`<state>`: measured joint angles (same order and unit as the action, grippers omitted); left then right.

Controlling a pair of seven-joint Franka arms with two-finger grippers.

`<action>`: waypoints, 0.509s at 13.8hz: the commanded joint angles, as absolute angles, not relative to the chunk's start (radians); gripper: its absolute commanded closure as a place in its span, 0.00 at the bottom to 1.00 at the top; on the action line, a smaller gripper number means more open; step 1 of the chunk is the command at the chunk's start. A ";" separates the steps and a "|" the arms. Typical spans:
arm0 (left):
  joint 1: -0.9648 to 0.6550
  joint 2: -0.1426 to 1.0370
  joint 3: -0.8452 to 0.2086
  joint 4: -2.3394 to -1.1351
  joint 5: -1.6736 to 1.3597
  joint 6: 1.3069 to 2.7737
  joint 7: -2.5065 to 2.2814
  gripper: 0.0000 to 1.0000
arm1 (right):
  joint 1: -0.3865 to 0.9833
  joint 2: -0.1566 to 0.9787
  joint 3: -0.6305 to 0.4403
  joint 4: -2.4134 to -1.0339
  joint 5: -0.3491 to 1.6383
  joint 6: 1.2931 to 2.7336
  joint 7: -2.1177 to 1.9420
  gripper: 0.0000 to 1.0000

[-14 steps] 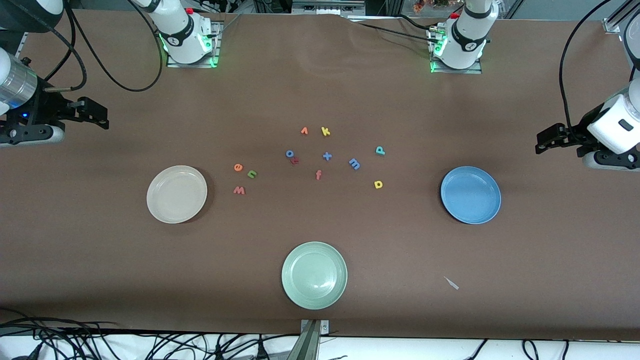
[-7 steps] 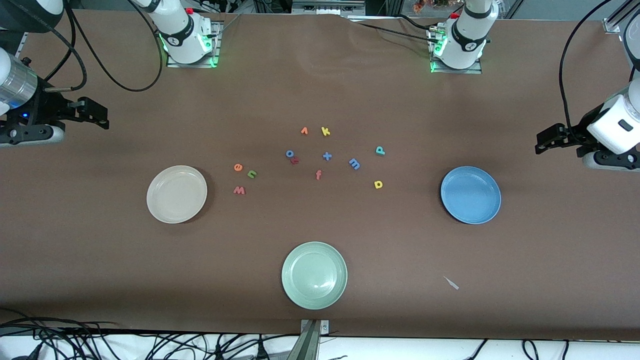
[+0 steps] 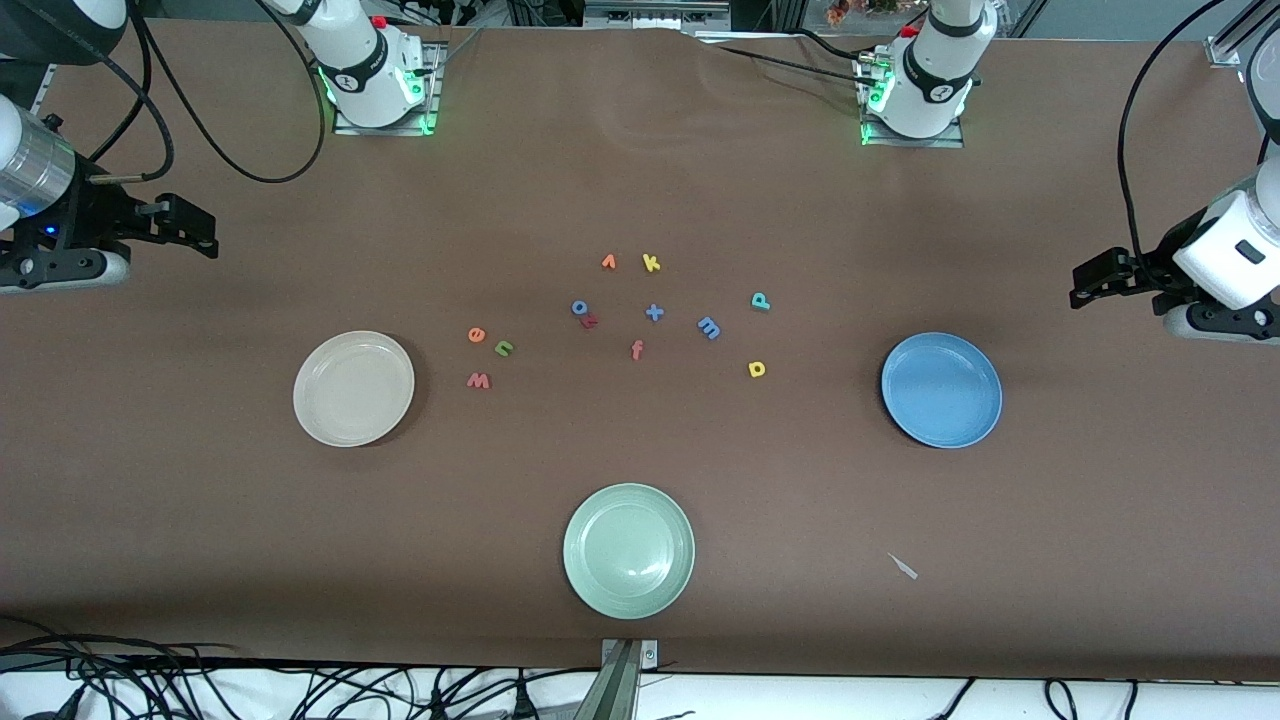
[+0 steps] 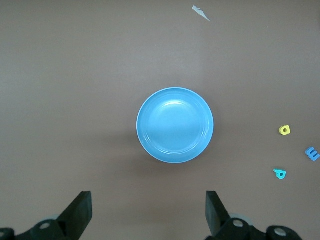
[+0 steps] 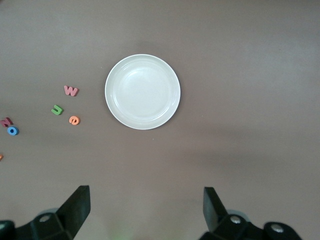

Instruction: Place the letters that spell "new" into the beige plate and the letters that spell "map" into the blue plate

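Brown worktop (image 3: 640,180) held every letter; beige plate (image 3: 353,388) and blue plate (image 3: 941,390) were bare, both grippers' fingers wide open, waiting.

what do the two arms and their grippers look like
Both arms are white with black joint rings, reaching in from the sides. Black cables loop off them. The left gripper and right gripper are black with angular black fingers; the right wrist has a silver cylinder.
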<state>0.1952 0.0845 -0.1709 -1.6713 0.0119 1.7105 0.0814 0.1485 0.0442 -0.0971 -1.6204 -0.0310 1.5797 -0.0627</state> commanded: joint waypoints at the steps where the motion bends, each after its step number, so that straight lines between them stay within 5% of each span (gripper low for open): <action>1: 0.210 0.132 -0.163 -1.663 -0.028 1.715 0.087 0.00 | 0.150 0.014 -0.097 -1.654 0.000 1.594 -0.060 0.00; 7: 0.196 0.216 -0.169 -1.592 -0.031 1.723 0.075 0.00 | 0.152 0.031 -0.078 -1.657 0.047 1.615 -0.060 0.00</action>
<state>0.2015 0.1679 -0.1698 -1.6563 0.0051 1.7309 0.0812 0.1499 0.0443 -0.0864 -1.6339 0.0219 1.5949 -0.0627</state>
